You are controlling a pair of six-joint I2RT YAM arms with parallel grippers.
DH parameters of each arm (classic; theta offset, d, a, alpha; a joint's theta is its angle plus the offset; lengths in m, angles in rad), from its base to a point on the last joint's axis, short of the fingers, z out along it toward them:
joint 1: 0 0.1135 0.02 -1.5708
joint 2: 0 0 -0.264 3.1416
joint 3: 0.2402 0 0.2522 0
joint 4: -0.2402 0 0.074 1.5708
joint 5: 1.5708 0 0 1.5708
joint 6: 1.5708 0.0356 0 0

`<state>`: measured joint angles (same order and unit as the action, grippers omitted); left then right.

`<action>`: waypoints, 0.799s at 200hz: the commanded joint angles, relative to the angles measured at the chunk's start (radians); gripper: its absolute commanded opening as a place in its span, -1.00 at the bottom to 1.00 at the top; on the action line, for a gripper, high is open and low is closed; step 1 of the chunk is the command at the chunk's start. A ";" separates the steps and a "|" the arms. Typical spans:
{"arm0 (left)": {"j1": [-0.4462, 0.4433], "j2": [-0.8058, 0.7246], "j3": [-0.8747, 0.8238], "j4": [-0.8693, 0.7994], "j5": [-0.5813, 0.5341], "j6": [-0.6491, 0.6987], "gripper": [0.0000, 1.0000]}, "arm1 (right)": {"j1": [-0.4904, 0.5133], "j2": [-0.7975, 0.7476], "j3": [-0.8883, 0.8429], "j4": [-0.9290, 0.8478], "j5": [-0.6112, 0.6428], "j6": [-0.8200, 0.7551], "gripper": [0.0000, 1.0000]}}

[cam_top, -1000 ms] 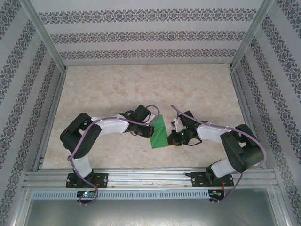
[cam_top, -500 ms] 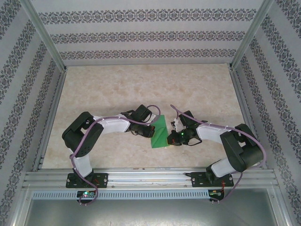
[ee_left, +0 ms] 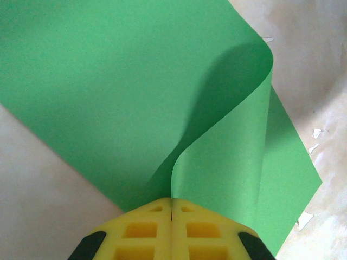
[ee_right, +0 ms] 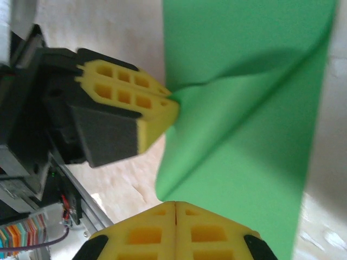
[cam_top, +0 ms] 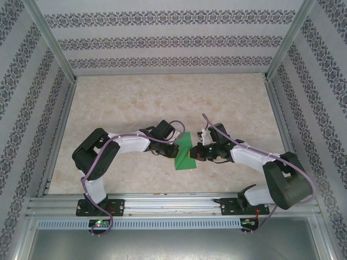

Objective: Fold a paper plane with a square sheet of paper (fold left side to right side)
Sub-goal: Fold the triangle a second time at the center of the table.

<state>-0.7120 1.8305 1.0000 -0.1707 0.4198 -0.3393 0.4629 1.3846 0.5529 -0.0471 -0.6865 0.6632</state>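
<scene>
finds square sheet of paper (ee_left: 108,81) light, floppy, crease-prone, pinched at its lifted edge by shut left hand (ee_left: 172,201), right hand (ee_right: 175,205) closed beside it; favours corner grips.

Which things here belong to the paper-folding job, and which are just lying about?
Job: green sheet of paper; left end effector, shut on its lifted edge; right end effector, shut, tips at the sheet.
Lying about: small white flecks on the table.
</scene>
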 commanded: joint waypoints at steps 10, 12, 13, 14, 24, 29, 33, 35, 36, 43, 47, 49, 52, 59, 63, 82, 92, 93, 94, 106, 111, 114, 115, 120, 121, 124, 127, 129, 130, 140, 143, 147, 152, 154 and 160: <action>0.009 0.024 0.004 0.004 -0.004 0.025 -1.00 | 0.049 0.073 0.005 0.179 0.011 0.105 -1.00; 0.009 0.023 0.004 0.004 -0.003 0.025 -1.00 | 0.052 0.078 0.006 0.182 0.014 0.106 -1.00; 0.009 0.023 0.003 0.004 -0.004 0.025 -1.00 | 0.052 0.080 0.007 0.183 0.015 0.107 -1.00; 0.009 0.023 0.003 0.004 -0.005 0.025 -1.00 | 0.053 0.082 0.008 0.185 0.016 0.109 -1.00; 0.009 0.023 0.003 0.005 -0.005 0.025 -1.00 | 0.057 0.105 0.015 0.204 0.025 0.116 -1.00; 0.009 0.024 0.004 0.006 -0.006 0.026 -1.00 | 0.059 0.116 0.018 0.214 0.026 0.120 -1.00; 0.009 0.023 0.004 0.005 -0.005 0.025 -1.00 | 0.061 0.123 0.020 0.220 0.027 0.124 -1.00; 0.009 0.023 0.003 0.004 -0.006 0.025 -1.00 | 0.061 0.128 0.021 0.224 0.027 0.124 -1.00; 0.009 0.024 0.004 0.005 -0.006 0.025 -1.00 | 0.062 0.130 0.022 0.224 0.027 0.125 -1.00; 0.009 0.024 0.005 0.006 -0.004 0.026 -1.00 | 0.066 0.143 0.029 0.229 0.025 0.127 -1.00; 0.009 0.025 0.005 0.005 -0.003 0.025 -1.00 | 0.069 0.151 0.034 0.230 0.027 0.125 -1.00; 0.009 0.027 0.005 0.005 -0.003 0.025 -1.00 | 0.070 0.153 0.036 0.230 0.026 0.125 -1.00; 0.009 0.027 0.005 0.005 -0.002 0.026 -1.00 | 0.072 0.160 0.040 0.230 0.028 0.124 -1.00; 0.009 0.027 0.005 0.004 -0.002 0.026 -1.00 | 0.076 0.171 0.047 0.231 0.028 0.121 -1.00; 0.009 0.029 0.007 0.004 -0.002 0.026 -1.00 | 0.078 0.177 0.050 0.233 0.028 0.122 -1.00; 0.009 0.027 0.005 0.004 -0.001 0.025 -1.00 | 0.084 0.203 0.063 0.236 0.026 0.121 -1.00; 0.009 0.028 0.005 0.005 -0.002 0.025 -1.00 | 0.087 0.212 0.067 0.236 0.028 0.119 -1.00; 0.009 0.028 0.006 0.005 -0.002 0.025 -1.00 | 0.088 0.214 0.068 0.236 0.028 0.118 -1.00; 0.009 0.028 0.006 0.005 -0.002 0.025 -1.00 | 0.088 0.215 0.068 0.236 0.028 0.118 -1.00; 0.009 0.027 0.006 0.003 -0.003 0.026 -1.00 | 0.088 0.224 0.070 0.234 0.030 0.115 -1.00; 0.009 0.028 0.007 0.001 -0.005 0.027 -1.00 | 0.089 0.227 0.070 0.232 0.030 0.115 -1.00; 0.009 0.028 0.008 0.000 -0.006 0.027 -1.00 | 0.089 0.230 0.069 0.231 0.031 0.115 -1.00; 0.009 0.028 0.009 0.000 -0.006 0.027 -1.00 | 0.089 0.230 0.069 0.231 0.031 0.115 -1.00; 0.009 0.028 0.008 0.000 -0.006 0.026 -1.00 | 0.089 0.232 0.067 0.229 0.034 0.114 -1.00; 0.009 0.028 0.009 -0.001 -0.007 0.027 -1.00 | 0.088 0.232 0.067 0.229 0.034 0.113 -1.00; 0.009 0.028 0.009 -0.001 -0.007 0.028 -1.00 | 0.089 0.234 0.066 0.227 0.035 0.113 -1.00; 0.009 0.028 0.009 -0.001 -0.007 0.028 -1.00 | 0.089 0.235 0.064 0.227 0.037 0.112 -1.00; 0.009 0.028 0.009 -0.002 -0.008 0.028 -1.00 | 0.089 0.235 0.063 0.226 0.037 0.112 -1.00; 0.009 0.027 0.009 -0.002 -0.008 0.028 -1.00 | 0.088 0.235 0.063 0.225 0.038 0.112 -1.00; 0.009 0.028 0.010 -0.003 -0.009 0.028 -1.00 | 0.088 0.238 0.057 0.222 0.043 0.111 -1.00; 0.009 0.029 0.010 -0.003 -0.009 0.028 -1.00 | 0.088 0.238 0.056 0.220 0.044 0.110 -1.00; 0.010 0.028 0.009 -0.003 -0.008 0.028 -1.00 | 0.089 0.239 0.053 0.219 0.046 0.109 -1.00; 0.009 0.029 0.010 -0.003 -0.010 0.028 -1.00 | 0.089 0.240 0.050 0.217 0.048 0.108 -1.00; 0.009 0.027 0.010 -0.003 -0.010 0.028 -1.00 | 0.089 0.241 0.050 0.217 0.048 0.106 -1.00; 0.009 0.028 0.010 -0.003 -0.010 0.028 -1.00 | 0.089 0.241 0.047 0.215 0.050 0.106 -1.00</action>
<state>-0.7116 1.8320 1.0016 -0.1699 0.4221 -0.3393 0.5415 1.6119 0.6025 0.1665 -0.6590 0.7799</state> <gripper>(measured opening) 0.057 0.057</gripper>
